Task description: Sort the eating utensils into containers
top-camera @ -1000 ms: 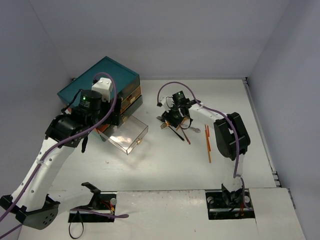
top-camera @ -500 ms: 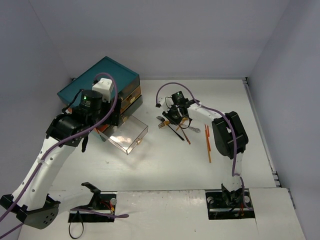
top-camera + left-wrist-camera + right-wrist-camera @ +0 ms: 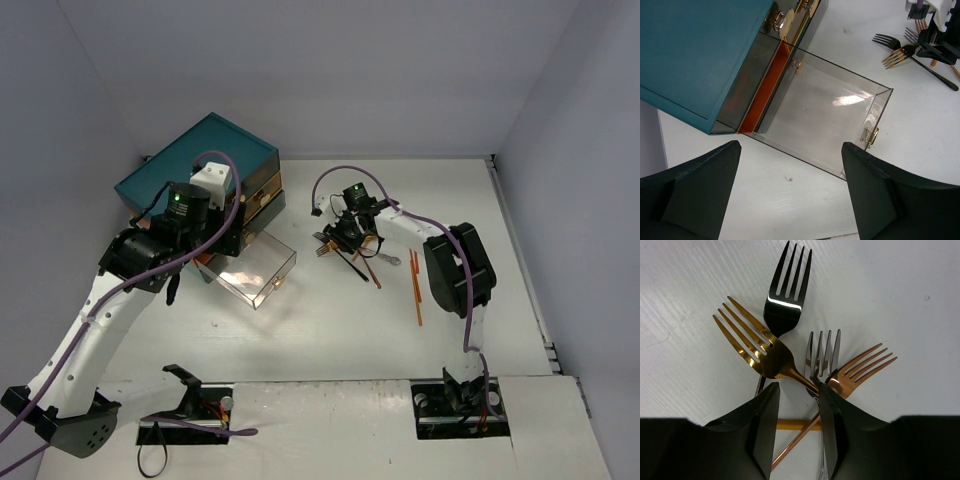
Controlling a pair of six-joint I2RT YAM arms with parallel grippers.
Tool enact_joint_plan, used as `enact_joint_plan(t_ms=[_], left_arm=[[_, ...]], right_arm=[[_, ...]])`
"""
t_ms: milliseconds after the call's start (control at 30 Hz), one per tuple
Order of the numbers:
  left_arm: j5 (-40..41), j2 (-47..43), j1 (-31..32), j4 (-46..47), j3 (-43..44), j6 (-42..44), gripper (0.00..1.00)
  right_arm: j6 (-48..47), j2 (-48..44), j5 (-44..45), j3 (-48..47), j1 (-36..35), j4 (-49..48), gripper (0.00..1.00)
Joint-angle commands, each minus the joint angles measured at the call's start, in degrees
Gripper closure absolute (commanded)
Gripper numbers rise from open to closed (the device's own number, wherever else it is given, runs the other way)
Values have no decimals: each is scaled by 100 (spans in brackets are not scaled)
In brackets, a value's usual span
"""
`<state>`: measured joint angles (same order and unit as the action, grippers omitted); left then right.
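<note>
Several forks lie in a heap on the table (image 3: 338, 243). In the right wrist view they are a black fork (image 3: 785, 297), a gold fork (image 3: 760, 350), a silver fork (image 3: 822, 352) and a coppery fork (image 3: 860, 369). My right gripper (image 3: 799, 405) (image 3: 345, 236) is low over the heap, jaws narrowly open, straddling a coppery handle and an orange chopstick (image 3: 790, 425). The teal chest (image 3: 195, 165) has one clear drawer (image 3: 825, 117) pulled out with nothing in it. My left gripper (image 3: 791, 150) (image 3: 222, 242) hangs open above the drawer's near side.
More orange chopsticks (image 3: 415, 285) and the silver fork's handle lie right of the fork heap. A black utensil handle (image 3: 355, 268) runs towards the front. The chest's other drawers (image 3: 790, 15) with gold handles are shut. Grey walls stand behind and at both sides.
My left arm has shifted a little to the right near the chest. My right gripper has edged slightly left over the fork heap and then stayed put.
</note>
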<state>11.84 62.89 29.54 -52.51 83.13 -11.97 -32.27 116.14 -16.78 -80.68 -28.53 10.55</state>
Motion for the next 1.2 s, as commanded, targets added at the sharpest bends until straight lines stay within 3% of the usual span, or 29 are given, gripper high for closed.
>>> enact_joint_plan(t_ms=[0, 333, 933, 1167], left_arm=[[33, -128, -51, 175, 127, 52, 20], [64, -145, -45, 171, 125, 108, 20], [-14, -198, -45, 39, 177, 124, 20], [-15, -242, -45, -13, 195, 107, 20]], right_arm=[[-95, -327, 137, -185, -15, 26, 64], [-264, -139, 145, -413, -12, 34, 58], [-254, 190, -263, -221, 6, 61, 57], [-140, -115, -309, -62, 5, 70, 71]])
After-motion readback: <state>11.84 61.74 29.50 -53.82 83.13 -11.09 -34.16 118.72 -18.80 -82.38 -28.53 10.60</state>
